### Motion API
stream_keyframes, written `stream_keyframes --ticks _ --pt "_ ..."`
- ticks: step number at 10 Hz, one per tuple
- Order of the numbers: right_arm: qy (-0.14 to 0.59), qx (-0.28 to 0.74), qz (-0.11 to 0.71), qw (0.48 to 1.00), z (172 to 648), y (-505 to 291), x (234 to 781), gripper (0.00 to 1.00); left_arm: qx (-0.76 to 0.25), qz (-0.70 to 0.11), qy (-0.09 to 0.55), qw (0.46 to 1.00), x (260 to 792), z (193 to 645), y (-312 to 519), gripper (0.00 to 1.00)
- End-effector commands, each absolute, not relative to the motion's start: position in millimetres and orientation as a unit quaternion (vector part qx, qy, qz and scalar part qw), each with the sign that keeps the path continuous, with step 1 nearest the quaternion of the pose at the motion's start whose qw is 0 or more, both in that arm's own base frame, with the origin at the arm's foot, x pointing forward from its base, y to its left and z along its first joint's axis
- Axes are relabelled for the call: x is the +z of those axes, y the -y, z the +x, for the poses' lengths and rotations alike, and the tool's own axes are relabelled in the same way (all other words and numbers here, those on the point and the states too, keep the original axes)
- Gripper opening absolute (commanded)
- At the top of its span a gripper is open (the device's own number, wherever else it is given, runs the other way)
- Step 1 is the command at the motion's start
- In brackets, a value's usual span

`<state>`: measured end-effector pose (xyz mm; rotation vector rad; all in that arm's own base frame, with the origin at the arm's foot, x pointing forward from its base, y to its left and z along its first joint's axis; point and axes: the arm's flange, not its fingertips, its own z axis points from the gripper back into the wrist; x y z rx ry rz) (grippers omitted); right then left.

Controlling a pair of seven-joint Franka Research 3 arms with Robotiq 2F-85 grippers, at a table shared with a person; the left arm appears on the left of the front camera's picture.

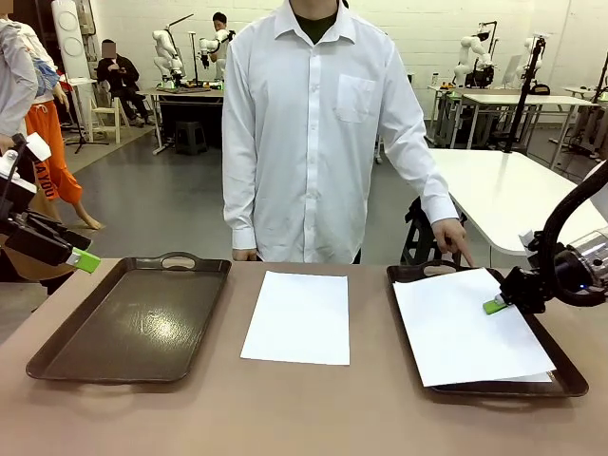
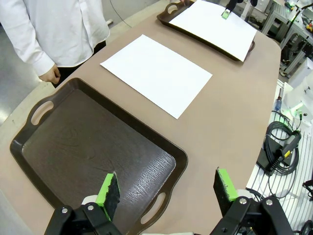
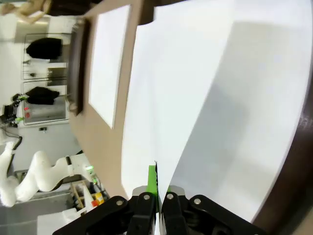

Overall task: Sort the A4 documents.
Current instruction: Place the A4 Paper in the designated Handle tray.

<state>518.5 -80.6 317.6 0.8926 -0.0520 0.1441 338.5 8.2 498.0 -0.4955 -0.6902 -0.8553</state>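
- My left gripper (image 2: 166, 188) hung wide open over the left tray (image 2: 88, 147).
- My right gripper (image 1: 494, 306) pinched the top A4 document (image 1: 465, 332) in the right tray (image 1: 567, 383).
- Another A4 document (image 1: 296, 318) lay between the trays.

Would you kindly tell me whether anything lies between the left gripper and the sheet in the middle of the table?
The left tray does. The left gripper hangs open above the left tray, and the middle sheet lies flat on the table beyond its rim. The person's hand is at the right tray.
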Motion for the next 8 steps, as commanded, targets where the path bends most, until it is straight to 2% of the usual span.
stream_keyframes --ticks 1,4,8 --pt "0.008 0.065 0.384 0.921 526.9 79.4 326.2 0.01 -0.407 -0.238 0.332 0.817 495.5 339.8 -9.9 1.0" --pt "-0.002 0.078 0.341 0.937 547.3 79.5 334.7 0.01 -0.407 -0.238 0.332 0.817 495.5 339.8 -9.9 1.0" --pt "-0.007 0.081 0.331 0.94 558.0 72.7 330.3 0.01 -0.407 -0.238 0.332 0.817 495.5 339.8 -9.9 1.0"
